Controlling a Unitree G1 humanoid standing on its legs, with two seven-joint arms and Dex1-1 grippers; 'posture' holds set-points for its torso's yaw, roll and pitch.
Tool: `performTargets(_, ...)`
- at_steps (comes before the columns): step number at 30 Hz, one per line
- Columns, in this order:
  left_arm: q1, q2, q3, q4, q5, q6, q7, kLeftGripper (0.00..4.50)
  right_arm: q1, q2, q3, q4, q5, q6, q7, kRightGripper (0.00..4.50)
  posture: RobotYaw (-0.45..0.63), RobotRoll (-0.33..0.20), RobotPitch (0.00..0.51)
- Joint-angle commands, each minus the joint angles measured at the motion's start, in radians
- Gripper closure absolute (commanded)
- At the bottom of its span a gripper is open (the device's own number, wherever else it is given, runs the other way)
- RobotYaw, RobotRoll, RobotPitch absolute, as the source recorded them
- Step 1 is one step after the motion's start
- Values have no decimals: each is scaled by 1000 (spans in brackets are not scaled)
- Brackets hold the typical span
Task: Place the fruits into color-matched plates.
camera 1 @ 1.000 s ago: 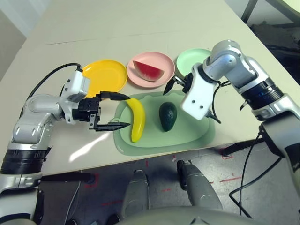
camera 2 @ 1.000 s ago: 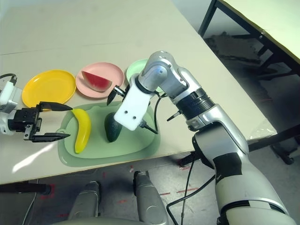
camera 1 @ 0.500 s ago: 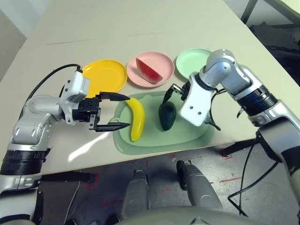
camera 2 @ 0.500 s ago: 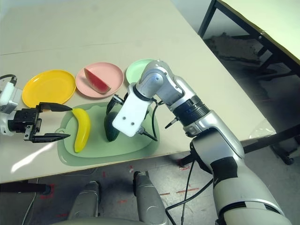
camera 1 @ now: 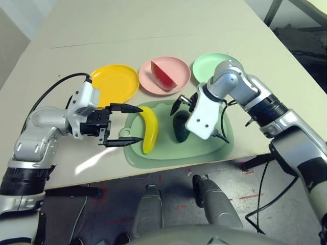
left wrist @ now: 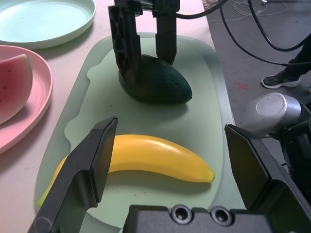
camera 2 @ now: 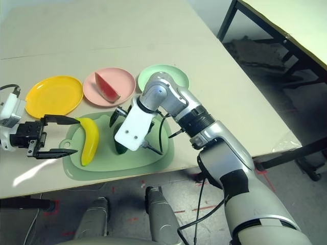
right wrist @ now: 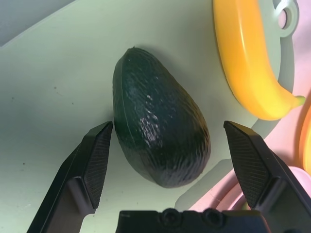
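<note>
Step in hand, as I read it: right gripper (right wrist: pixel 163 160) taking the avocado (right wrist: pixel 158 128). Fingers are spread wide, 1 on each side of the fruit, not yet touching it in the right wrist view. The avocado lies on its side on the mat (camera 1: pixel 214 145), broad end between the fingers, narrow end pointing away from them. To do it well: sink a little more so the pads meet the widest part, close across the short axis, lift straight. The skin is bumpy and rounded, so an off-centre pinch could squirt it toward the banana (camera 1: pixel 148 130).

Left gripper (camera 1: pixel 125 125) has its fingers apart too, holding nothing, the banana just off its tips on the same mat. Watermelon (camera 1: pixel 163 75) sits in the pink plate (camera 1: pixel 179 69); yellow plate (camera 1: pixel 120 81) and green plate (camera 1: pixel 207 64) are bare.

Versus 1 second back: the right gripper has dropped from beyond the avocado, near the mat's far edge, to straddling it. Left gripper unchanged. The watermelon has turned on its plate; the banana has not moved.
</note>
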Motion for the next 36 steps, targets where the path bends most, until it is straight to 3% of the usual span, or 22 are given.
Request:
performTargets(1, 11, 12, 11, -15, -2, 3, 1, 0, 22, 2, 25, -4, -12, -3, -2, 19, -3, 0, 218)
performTargets(18, -4, 20, 16, 15, 4, -15, -8, 0, 6, 12, 27, 79, -83, 21, -72, 19, -7, 0, 217)
performTargets(21, -6, 22, 17, 19, 5, -18, -8, 0, 9, 14, 26, 73, -72, 37, -63, 498, -8, 0, 217)
performTargets(24, -6, 21, 16, 24, 6, -23, -7, 0, 10, 16, 24, 69, -66, 50, -58, 1396, -8, 0, 217)
performTargets(36, -19, 3, 4, 37, 4, -29, 1, 0, -30, -12, -9, 95, -30, 82, -28, 1399, -30, 0, 214)
